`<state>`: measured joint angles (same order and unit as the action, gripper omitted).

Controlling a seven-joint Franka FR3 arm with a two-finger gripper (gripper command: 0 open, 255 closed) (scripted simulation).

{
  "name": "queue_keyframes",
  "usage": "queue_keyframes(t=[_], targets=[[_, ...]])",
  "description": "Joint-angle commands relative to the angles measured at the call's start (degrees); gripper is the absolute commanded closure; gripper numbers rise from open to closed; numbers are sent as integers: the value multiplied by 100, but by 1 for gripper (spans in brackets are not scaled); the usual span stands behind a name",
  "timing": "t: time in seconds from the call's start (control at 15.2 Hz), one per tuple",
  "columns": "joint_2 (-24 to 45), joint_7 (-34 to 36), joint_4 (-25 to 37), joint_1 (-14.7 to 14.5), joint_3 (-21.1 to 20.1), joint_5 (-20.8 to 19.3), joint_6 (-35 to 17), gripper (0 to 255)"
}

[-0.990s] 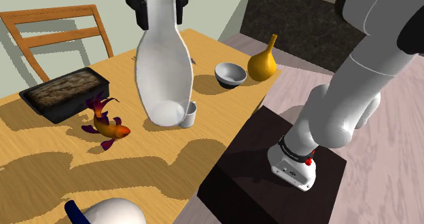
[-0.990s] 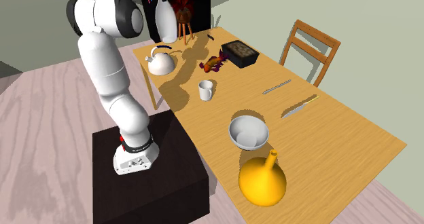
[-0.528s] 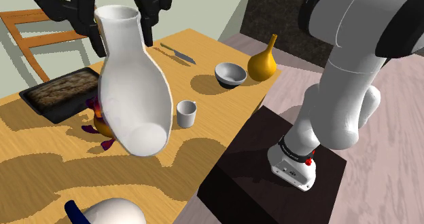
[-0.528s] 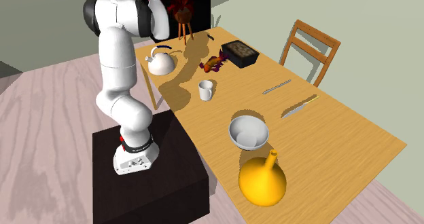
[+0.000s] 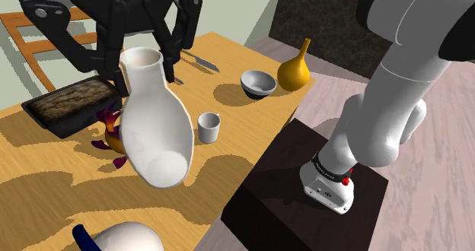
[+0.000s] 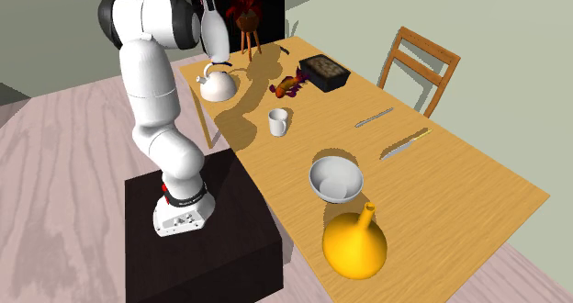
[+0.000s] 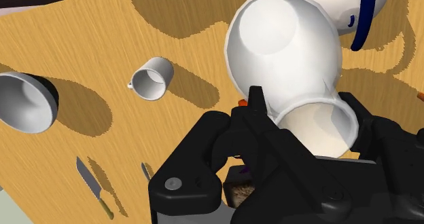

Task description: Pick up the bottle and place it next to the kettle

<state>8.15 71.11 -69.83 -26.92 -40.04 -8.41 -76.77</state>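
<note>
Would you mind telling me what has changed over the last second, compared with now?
The gripper, shut on the white bottle throughout, carried it towards the shoulder view's lower left, nearer the kettle, and tilted it off upright. The kettle, cup and bowl on the table stayed put.

Over the last second the hand [image 5: 145, 68] has swung the white bottle [image 5: 156, 128] from upright toward the shoulder view's left, tipped its base outward and brought it lower, so that in the second exterior view it now hangs closer above the white kettle [image 6: 218, 83].
</note>
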Motion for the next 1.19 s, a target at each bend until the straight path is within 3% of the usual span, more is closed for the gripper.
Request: queue_keyframes(t=[0.0,1.12], targets=[[-151,-47,-345,89,26,110,-237,255],[-811,-260,-2373,342,170,549,-1766,255]])
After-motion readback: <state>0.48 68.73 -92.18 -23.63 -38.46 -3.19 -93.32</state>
